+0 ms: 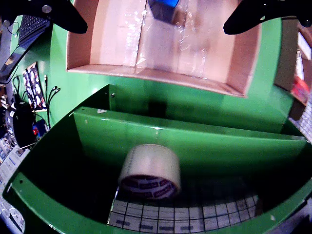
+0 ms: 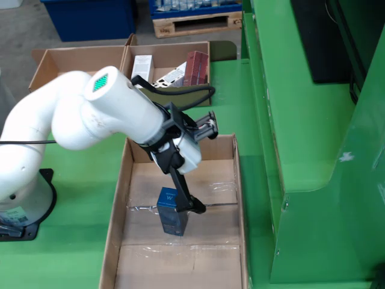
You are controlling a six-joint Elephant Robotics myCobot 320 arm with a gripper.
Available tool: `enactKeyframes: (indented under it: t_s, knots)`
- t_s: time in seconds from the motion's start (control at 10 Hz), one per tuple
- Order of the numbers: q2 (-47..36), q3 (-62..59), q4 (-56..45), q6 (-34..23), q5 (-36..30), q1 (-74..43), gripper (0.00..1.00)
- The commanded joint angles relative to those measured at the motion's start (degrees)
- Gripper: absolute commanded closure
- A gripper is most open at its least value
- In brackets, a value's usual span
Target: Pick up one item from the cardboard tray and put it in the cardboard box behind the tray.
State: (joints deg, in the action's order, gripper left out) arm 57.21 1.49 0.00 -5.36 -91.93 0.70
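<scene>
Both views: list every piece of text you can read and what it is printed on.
"W": blue box, on its top face, under the gripper.
Tape roll: print around the core, too blurred to read.
Boxes in the far carton: print too small to read.
Gridded sheet: cells unreadable.

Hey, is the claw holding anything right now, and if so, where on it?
No: the claw is holding nothing; the blue box stands free inside the cardboard tray. The fingers are spread wide apart.
</scene>
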Motion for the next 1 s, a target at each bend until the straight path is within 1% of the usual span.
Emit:
enactKeyframes:
  t_s: [0.0, 0.2, 0.5, 0.7, 0.8, 0.9]
  knots:
    - [-18.74, 26.87, -4.26, -0.18, -0.93, 0.12, 0.00]
    - [-23.78, 36.48, 0.06, -0.11, -0.82, 0.28, 0.00]
    - [-25.32, 40.39, 1.97, -0.14, -0.92, 0.22, 0.00]
    - [-24.27, 40.50, 2.41, -0.22, -1.01, 0.20, 0.00]
    - [-22.54, 38.51, 1.74, -0.25, -1.02, 0.19, 0.00]
    - [-19.19, 34.10, -0.28, -0.58, -1.45, -0.08, 0.00]
